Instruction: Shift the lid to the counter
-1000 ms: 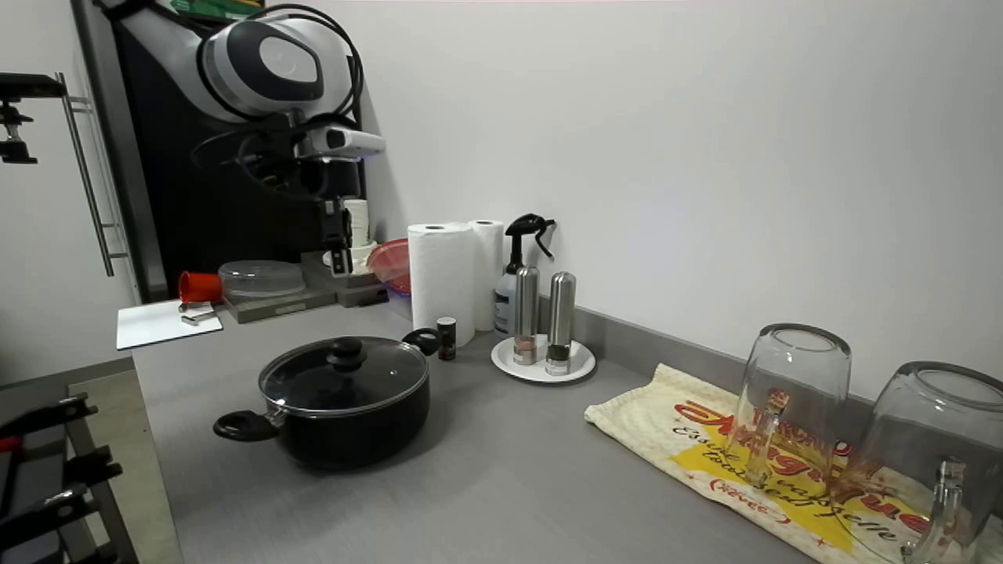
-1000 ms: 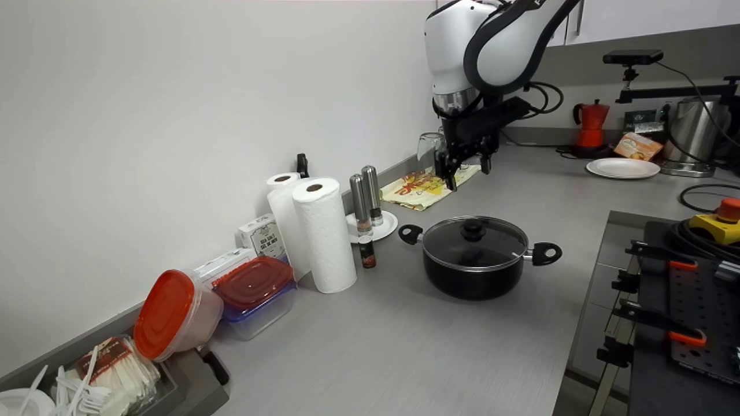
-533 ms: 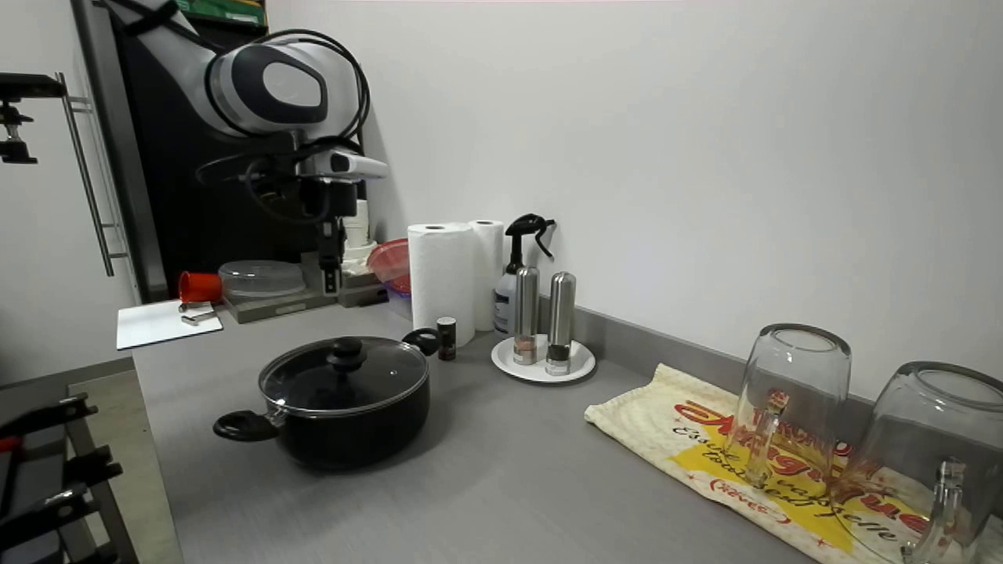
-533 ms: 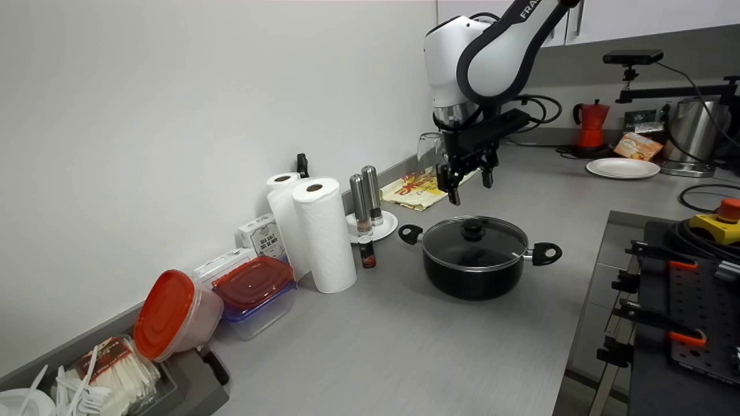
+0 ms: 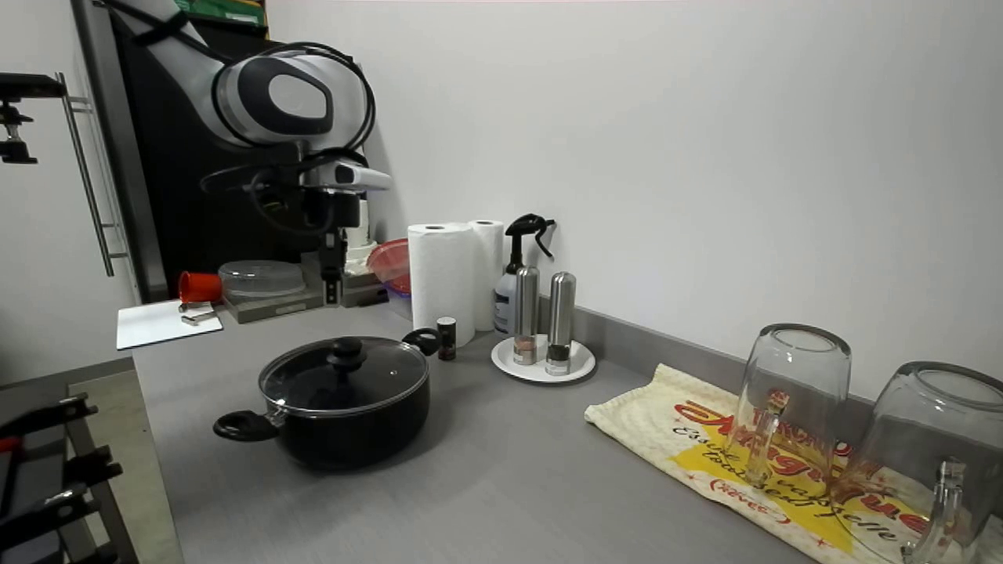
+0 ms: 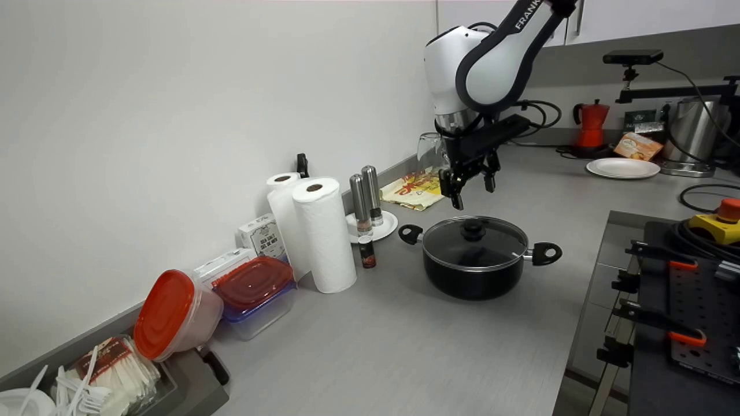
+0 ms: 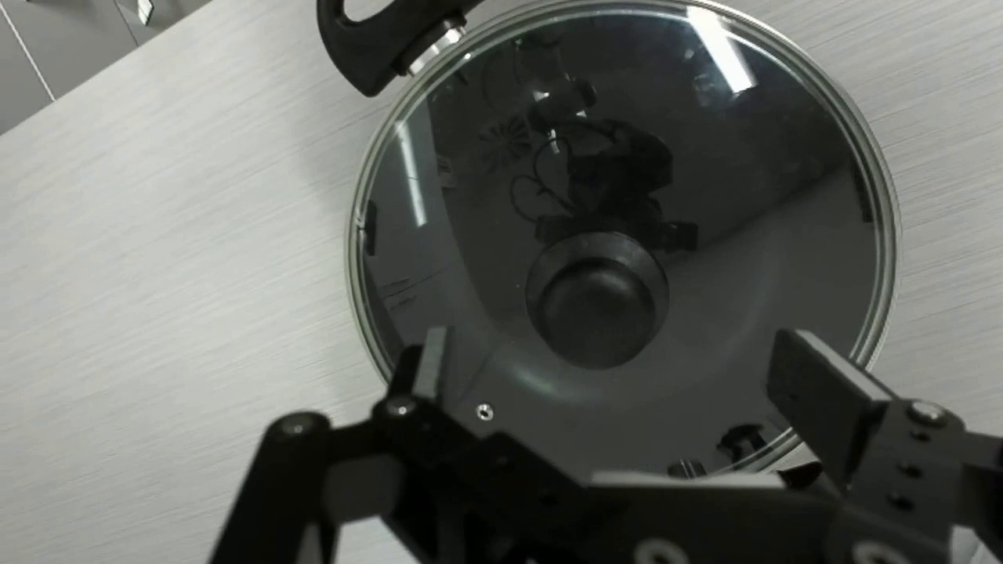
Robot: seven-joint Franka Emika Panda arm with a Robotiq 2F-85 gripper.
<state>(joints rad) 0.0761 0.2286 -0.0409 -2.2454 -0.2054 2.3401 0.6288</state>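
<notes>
Plain off-white wall (image 6: 202, 86) beside blk two-finger tool (image 6: 474, 196); broad matte-grey worktop (image 6: 376, 358) below it. Wht/blk jointed robot arm (image 6: 494, 72) sits slightly lower vs. 0.5 s ago, tool w/ it. Blk round two-handled pot (image 6: 474, 284) stands on worktop under tool, unmoved. Round clear-glass, blk-knobbed lid (image 7: 783, 235) still on pot, below tool & apart from it. Tool's jaws: spread wide.

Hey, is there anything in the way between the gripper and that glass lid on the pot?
Nothing visible stands between the gripper and the lid: the wrist view shows its black knob uncovered, and the fingers are open.
</notes>
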